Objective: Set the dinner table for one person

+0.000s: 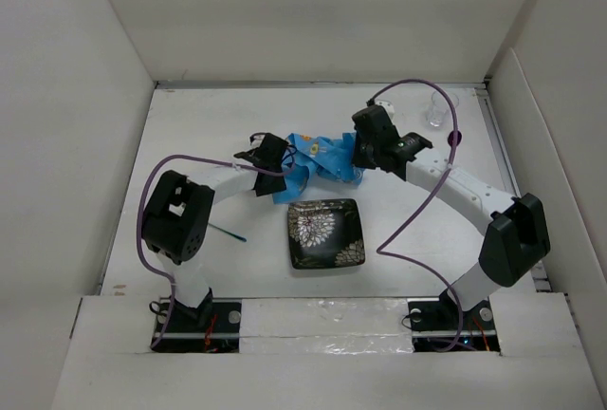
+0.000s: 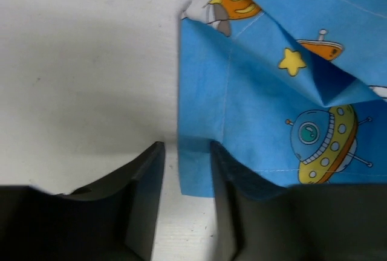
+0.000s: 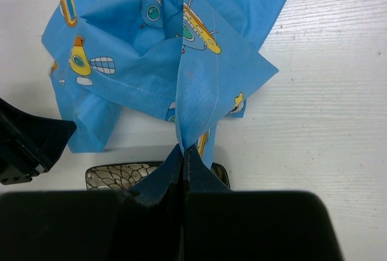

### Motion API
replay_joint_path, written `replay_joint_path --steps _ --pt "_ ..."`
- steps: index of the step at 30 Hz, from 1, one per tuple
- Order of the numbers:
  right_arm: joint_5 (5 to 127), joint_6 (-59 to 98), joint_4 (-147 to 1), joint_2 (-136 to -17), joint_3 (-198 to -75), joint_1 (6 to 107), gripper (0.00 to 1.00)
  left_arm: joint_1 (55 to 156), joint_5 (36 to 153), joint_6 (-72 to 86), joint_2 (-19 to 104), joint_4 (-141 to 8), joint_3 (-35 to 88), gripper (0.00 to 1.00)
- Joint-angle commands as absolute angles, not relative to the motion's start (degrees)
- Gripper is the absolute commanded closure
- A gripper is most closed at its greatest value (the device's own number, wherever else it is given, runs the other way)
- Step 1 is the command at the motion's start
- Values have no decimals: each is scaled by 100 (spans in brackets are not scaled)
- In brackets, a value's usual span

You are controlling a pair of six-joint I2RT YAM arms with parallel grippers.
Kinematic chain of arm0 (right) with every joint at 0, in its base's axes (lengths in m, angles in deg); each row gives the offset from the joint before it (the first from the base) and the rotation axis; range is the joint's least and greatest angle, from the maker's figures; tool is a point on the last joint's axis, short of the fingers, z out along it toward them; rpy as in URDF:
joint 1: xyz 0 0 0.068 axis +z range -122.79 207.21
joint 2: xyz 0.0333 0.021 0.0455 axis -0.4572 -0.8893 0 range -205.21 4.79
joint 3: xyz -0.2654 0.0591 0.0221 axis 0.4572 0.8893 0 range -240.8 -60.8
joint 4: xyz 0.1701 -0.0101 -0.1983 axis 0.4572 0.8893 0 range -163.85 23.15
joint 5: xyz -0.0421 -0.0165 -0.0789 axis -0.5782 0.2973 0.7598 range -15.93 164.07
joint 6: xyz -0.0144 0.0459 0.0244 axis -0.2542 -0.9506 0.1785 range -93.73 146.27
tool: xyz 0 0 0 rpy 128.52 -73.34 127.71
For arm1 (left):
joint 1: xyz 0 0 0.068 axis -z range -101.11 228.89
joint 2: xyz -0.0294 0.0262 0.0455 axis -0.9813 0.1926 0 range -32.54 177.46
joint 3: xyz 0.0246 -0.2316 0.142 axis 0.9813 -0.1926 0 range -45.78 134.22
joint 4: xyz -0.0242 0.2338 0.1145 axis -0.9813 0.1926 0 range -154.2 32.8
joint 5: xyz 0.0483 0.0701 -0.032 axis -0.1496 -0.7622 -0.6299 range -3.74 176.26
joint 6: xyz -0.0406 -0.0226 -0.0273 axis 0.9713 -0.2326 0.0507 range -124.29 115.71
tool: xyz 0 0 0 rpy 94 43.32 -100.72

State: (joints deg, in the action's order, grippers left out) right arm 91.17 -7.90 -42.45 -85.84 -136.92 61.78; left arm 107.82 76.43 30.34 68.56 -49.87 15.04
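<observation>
A: Biggest first?
B: Under both grippers, the dinner table [image 1: 190, 135]: white, matte, flat, with upright white panels at its edges.
A: Next down?
B: Between the two grippers, a blue cartoon-print cloth [image 1: 318, 158], rumpled and folded over itself on the table. Printed with yellow submarines, flying saucers and stars.
A: And the right gripper [image 3: 183, 152]?
B: Pressed together, pinching a raised fold of the cloth right at the fingertips.
A: And the left gripper [image 2: 185, 149]?
B: Spread apart, low over the table, straddling the cloth's corner, with one finger [image 2: 145, 176] over bare table and the other over the hem. Cannot tell whether touching the fabric.
A: Then?
B: Just behind the right fingertips, a black square plate [image 1: 325, 232] with a white flower pattern, on the base side of both grippers and near the cloth.
A: Smaller?
B: Beyond the right gripper and off to its right, a clear glass [image 1: 439, 109], upright, well apart from the cloth.
A: Smallest?
B: Back behind the left gripper, beside that arm's elbow, a thin dark stick [image 1: 228, 232], flat on the table. Too small to name.
</observation>
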Motion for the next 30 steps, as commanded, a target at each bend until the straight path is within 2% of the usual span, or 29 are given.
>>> replay_joint_path --steps 1,6,9,24,30 --pt "9076 -792 -4573 -8310 -13762 6140 100 11018 7580 2823 7248 -4566 1451 71" --pt "8980 -678 -4625 -8134 -13858 5947 100 11150 7483 2840 7284 -4416 1372 85" --pt "8892 -651 -4643 -8029 -13867 5886 100 11150 7387 2814 7231 -4381 1328 100" --pt "8356 -449 -4643 -7343 -14183 5314 100 10624 7096 2533 5808 -3704 3101 100" --pt "7987 -484 -4626 -7377 -14657 5103 100 10034 7939 2269 5780 -3618 4312 100"
